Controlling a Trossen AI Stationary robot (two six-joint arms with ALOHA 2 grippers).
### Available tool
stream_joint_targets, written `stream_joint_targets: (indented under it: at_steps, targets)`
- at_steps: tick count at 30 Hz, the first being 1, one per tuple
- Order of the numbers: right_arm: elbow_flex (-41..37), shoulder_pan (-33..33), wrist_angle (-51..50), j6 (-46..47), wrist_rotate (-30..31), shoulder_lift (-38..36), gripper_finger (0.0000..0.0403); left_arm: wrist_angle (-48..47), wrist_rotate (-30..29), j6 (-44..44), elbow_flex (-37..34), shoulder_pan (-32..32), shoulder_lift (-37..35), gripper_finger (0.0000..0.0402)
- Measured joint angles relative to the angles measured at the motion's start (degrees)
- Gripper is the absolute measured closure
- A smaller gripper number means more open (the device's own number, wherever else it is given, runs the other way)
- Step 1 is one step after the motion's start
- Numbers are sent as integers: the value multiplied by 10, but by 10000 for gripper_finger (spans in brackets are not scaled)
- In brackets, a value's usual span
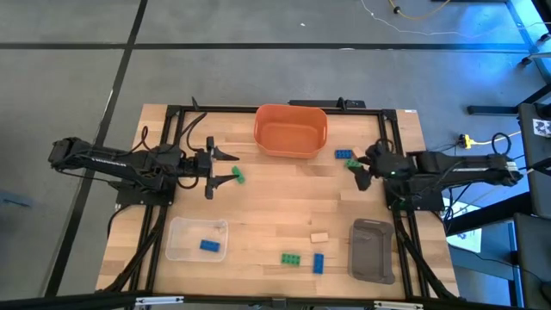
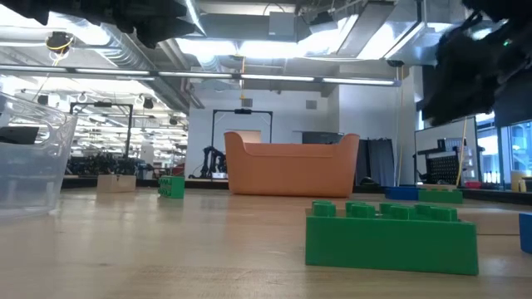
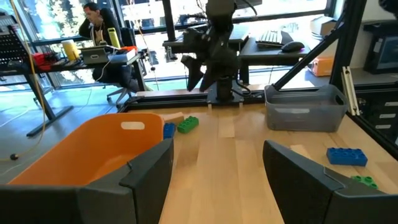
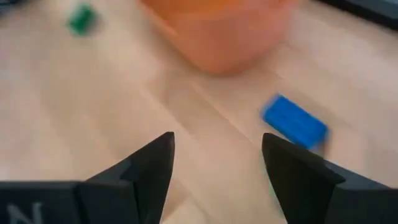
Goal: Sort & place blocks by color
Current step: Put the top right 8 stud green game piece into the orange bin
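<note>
My left gripper [image 1: 227,168] is open and hovers above the table, high above a green block [image 1: 238,176]; its fingers [image 3: 146,180] show open in the left wrist view. My right gripper [image 1: 362,167] is open too, next to a blue block [image 1: 343,154] and a green block [image 1: 352,163] by the orange bin. The right wrist view shows that blue block [image 4: 294,121] just ahead of the open gripper [image 4: 217,165]. Near the table's near edge lie a green block [image 1: 291,257], a blue block [image 1: 318,263] and a tan block [image 1: 320,238].
The orange bin [image 1: 291,129] stands at the far middle of the table. A clear tray [image 1: 185,250] at the near left holds one blue block [image 1: 209,245]. A grey tray [image 1: 372,250] sits at the near right. Bare wood lies between the two arms.
</note>
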Motion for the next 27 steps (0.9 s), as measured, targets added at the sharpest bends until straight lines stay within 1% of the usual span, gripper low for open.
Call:
stream_joint_targets:
  at_steps: [2, 7, 10, 14, 20, 23, 27]
  targets:
    - [-4, -14, -9, 37, 4, 31, 159, 0, 0, 0, 0, 0, 0, 162]
    - [-5, -66, -9, 32, 2, 110, 159, 0, -1, 0, 0, 0, 0, 162]
    - [-5, -104, -9, 8, -31, 152, 159, 0, -1, 0, 0, 0, 0, 162]
    - [-5, -149, 27, -41, -84, 202, 159, 0, -1, 4, 0, 0, 0, 162]
    - [-5, -198, 55, -90, -95, 273, 159, 0, 0, 1, 0, 0, 0, 162]
    - [-5, -211, 70, -115, -98, 301, 159, 0, 0, 1, 0, 0, 0, 162]
    - [-5, -220, 85, -144, -118, 330, 159, 1, 0, 1, 0, 0, 0, 162]
